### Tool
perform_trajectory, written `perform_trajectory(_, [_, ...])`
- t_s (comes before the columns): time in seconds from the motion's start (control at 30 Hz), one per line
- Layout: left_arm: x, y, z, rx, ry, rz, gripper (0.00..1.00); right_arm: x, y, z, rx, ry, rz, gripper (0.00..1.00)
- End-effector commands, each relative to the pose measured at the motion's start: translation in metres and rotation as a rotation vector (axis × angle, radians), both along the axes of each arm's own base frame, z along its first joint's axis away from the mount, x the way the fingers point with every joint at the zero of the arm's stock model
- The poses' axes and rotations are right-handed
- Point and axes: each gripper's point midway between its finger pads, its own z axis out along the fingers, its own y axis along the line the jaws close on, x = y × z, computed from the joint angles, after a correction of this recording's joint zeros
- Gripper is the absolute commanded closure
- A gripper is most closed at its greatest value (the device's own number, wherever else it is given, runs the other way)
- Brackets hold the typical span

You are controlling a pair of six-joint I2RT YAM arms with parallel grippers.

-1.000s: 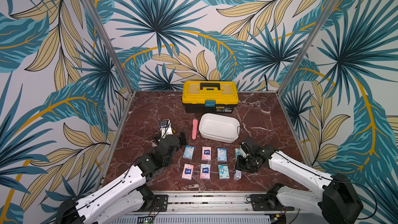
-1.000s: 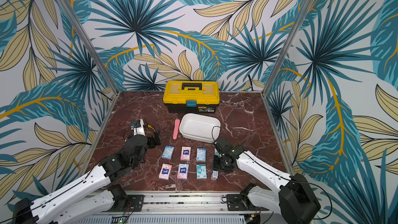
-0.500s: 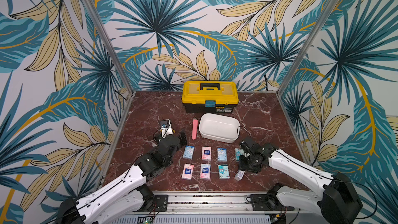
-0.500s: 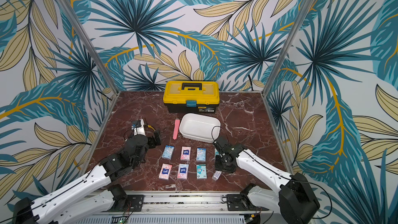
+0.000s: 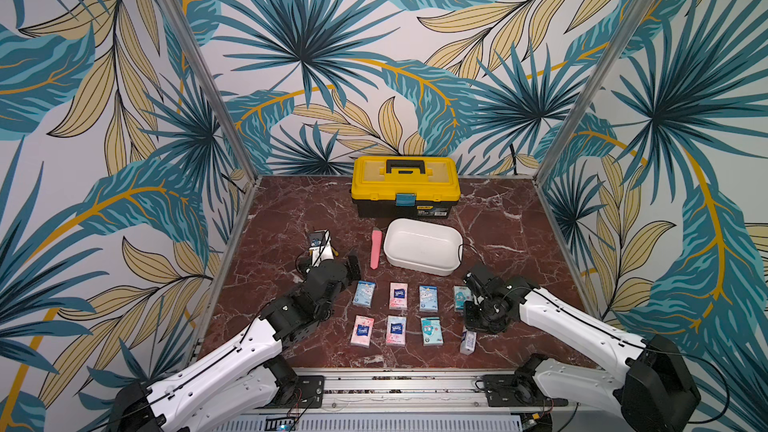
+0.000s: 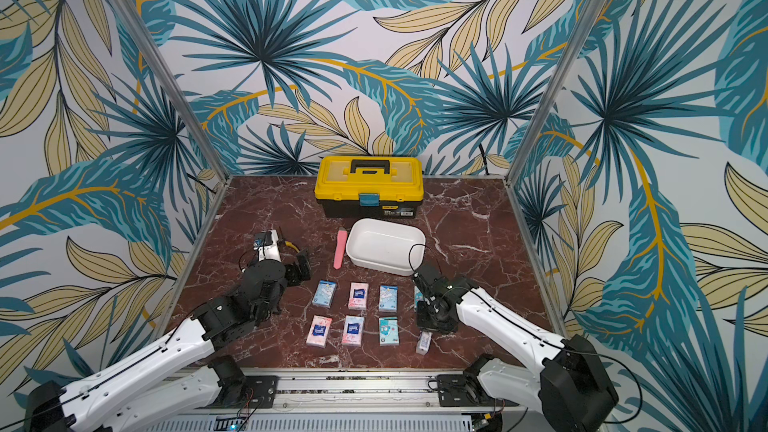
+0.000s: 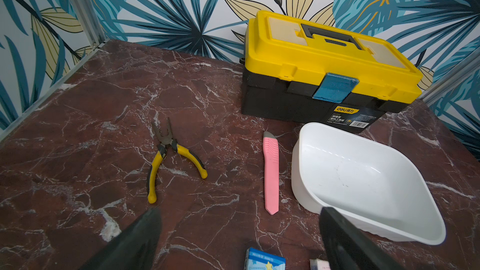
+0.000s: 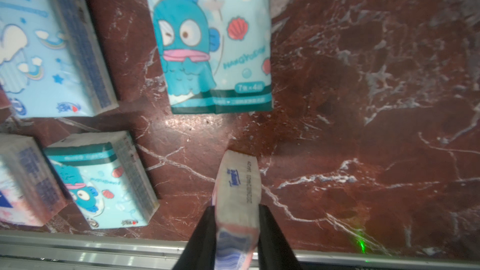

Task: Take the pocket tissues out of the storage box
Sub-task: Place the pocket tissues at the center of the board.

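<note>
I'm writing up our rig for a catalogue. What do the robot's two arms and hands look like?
The left arm and right arm have white rounded links joined by black joints, with thin black cables running along them. Each ends in a black hand: the left hand and right hand have two flat tapered fingers.

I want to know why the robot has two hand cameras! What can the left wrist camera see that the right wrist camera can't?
Only the left wrist camera: the yellow toolbox, the pliers, the pink knife, the empty storage box and the wide-open left gripper. Only the right wrist camera: the right gripper pinching a pink pack, plus a fish-print pack. Both: the marble table and pocket tissues.
</note>
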Motion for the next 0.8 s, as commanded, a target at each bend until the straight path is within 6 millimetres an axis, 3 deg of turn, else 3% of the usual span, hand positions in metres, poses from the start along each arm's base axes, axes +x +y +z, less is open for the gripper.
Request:
perform_trajectory(0.0, [0.004, -0.002, 0.016, -0.027, -0.027, 0.000, 0.00, 0.002, 0.012, 0.006, 0.085, -0.046, 0.032, 0.70])
perform_trajectory(0.1, [0.004, -0.003, 0.016, -0.027, -0.027, -0.003, 0.00, 0.005, 0.016, 0.009, 0.118, -0.073, 0.061, 0.70])
perform_trajectory(0.77, [0.004, -0.005, 0.017, -0.038, -0.023, -0.012, 0.00, 0.010, 0.013, -0.016, 0.161, -0.069, 0.098, 0.69])
